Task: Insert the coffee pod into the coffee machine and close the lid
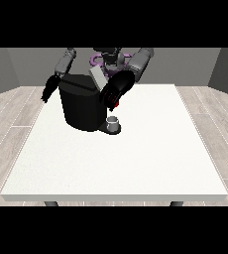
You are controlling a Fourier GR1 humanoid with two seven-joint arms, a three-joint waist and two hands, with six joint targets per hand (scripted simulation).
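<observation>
The black coffee machine (82, 106) stands on the table's far left part, its grey lid (97, 77) tilted up at the top. A small grey cup (113, 121) sits on the machine's base at its front right. The hand at the view's right (116, 89) hangs over the machine's right front corner, just above the cup, fingers curled downward. A small red thing, apparently the coffee pod (116, 105), shows at its fingertips. The hand at the view's left (49, 89) hangs beside the machine's left side, fingers straight and pointing down, holding nothing.
The white table (136, 158) stretches wide towards the camera and to the right of the machine. Its left edge lies close to the hand at the view's left. Wooden floor surrounds the table.
</observation>
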